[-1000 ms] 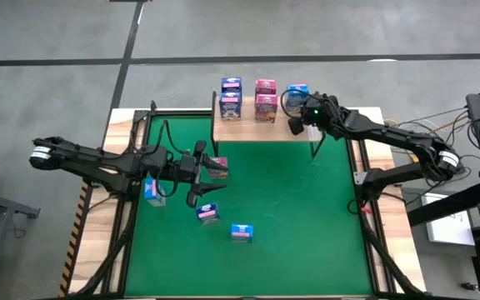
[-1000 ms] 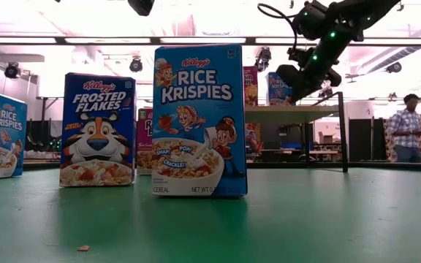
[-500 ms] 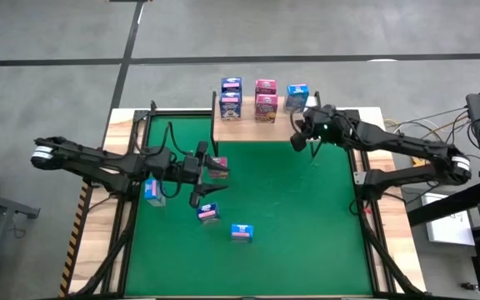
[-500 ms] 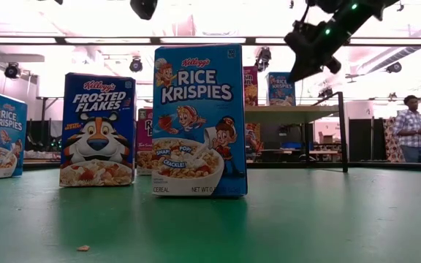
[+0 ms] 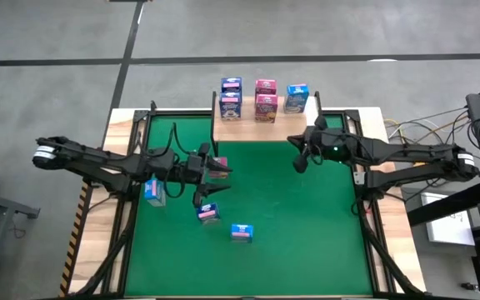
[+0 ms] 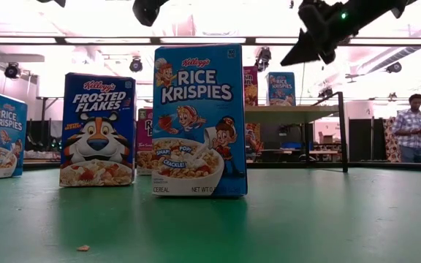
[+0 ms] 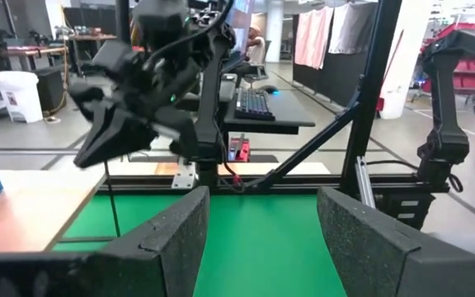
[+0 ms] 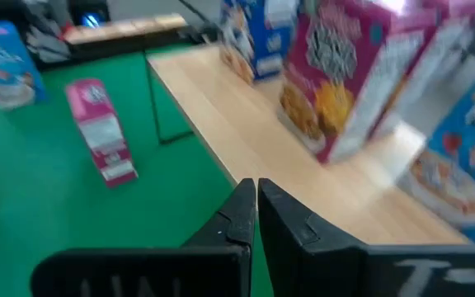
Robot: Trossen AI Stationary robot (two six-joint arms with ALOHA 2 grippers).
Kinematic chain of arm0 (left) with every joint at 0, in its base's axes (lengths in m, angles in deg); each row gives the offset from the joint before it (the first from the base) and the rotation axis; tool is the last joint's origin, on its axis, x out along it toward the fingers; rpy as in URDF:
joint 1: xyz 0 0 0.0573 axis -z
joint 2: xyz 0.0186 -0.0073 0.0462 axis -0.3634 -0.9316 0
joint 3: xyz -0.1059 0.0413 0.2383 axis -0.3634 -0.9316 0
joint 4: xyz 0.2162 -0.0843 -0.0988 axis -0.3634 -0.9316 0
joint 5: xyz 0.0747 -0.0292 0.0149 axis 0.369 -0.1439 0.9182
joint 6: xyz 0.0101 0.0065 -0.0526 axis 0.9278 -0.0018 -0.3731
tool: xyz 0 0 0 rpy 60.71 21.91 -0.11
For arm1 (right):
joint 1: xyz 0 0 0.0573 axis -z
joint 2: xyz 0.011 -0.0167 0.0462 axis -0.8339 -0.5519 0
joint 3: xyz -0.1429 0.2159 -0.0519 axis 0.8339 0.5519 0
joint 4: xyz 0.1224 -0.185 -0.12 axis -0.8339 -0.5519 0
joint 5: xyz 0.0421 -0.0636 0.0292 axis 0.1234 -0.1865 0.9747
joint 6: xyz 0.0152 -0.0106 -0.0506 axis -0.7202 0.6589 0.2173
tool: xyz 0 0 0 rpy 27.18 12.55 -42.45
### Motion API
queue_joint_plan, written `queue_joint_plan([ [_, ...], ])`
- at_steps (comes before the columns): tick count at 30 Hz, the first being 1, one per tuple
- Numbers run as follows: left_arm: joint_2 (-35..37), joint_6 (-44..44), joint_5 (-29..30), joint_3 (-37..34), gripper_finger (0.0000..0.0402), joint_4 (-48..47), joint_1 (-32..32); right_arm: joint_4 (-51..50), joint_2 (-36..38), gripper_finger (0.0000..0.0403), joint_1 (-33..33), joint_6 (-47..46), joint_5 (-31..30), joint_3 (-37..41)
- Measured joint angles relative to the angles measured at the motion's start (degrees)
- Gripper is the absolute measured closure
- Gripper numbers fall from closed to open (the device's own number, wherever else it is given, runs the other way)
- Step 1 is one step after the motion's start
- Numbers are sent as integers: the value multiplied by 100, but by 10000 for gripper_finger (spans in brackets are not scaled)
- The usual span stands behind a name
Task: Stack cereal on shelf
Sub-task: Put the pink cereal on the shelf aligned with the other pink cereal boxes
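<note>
Green matting covers the table (image 5: 307, 242), and the shelf (image 5: 257, 132) stands at its 12 o'clock edge. It carries five cereal boxes: a dark blue pair (image 5: 231, 98) one behind the other, a pink pair (image 5: 265, 99) likewise just beside it, and a light blue box (image 5: 297, 98) alone toward 1 o'clock. Four boxes are not yet shelved. A pink box (image 5: 217, 167) sits at about 11 o'clock of the table's middle, a blue box (image 5: 152, 192) at 9, a third box (image 5: 208, 212) near 8 and a fourth box (image 5: 240, 232) at 6. The step in hand looks like a fresh pick. The left gripper (image 5: 213, 175) hovers by the pink box with its jaws spread and nothing visible between them. Whether it touches the box I cannot tell. The right gripper (image 5: 299, 160) hangs clenched and empty off the shelf's front edge at 1 o'clock. Next, I judge, the left jaws must straddle the pink box squarely, close, lift, and carry it toward 12. A free spot there would be atop the light blue box or on the bare wood in front. In the way are the right arm across the shelf's 1 o'clock corner, the shelf's thin black legs, and the standing boxes, which a careless approach could topple. A person (image 6: 413, 128) stands in the room behind, well apart.
</note>
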Motion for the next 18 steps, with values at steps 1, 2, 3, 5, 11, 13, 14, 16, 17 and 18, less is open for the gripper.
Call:
queue_joint_plan([
  [1,-12,-48,0,0,192,5,0,92,44,394,-42,108,13,1],
  [2,-29,-113,0,0,192,7,0,172,87,394,-74,225,65,2],
  [3,-55,-186,0,0,192,7,0,244,140,394,-96,322,162,7],
  [5,-125,-408,4,0,192,7,0,356,258,394,-114,528,451,54],
  [11,-319,-1509,40,23,192,-58,0,1175,534,394,-116,1131,1197,422],
  [13,-384,-1997,39,103,192,-318,1,1427,607,394,-114,1256,1195,540],
  [14,-418,-2237,39,177,192,-558,2,1499,631,394,-114,1311,1195,579],
  [16,-510,-2584,39,361,192,-1191,2,1507,673,394,-114,1439,1194,618],
  [17,-574,-2688,39,476,192,-1522,2,1495,687,394,-114,1491,1195,622],
  [18,-653,-2758,45,602,192,-1842,2,1504,696,394,-114,1519,1195,622],
])
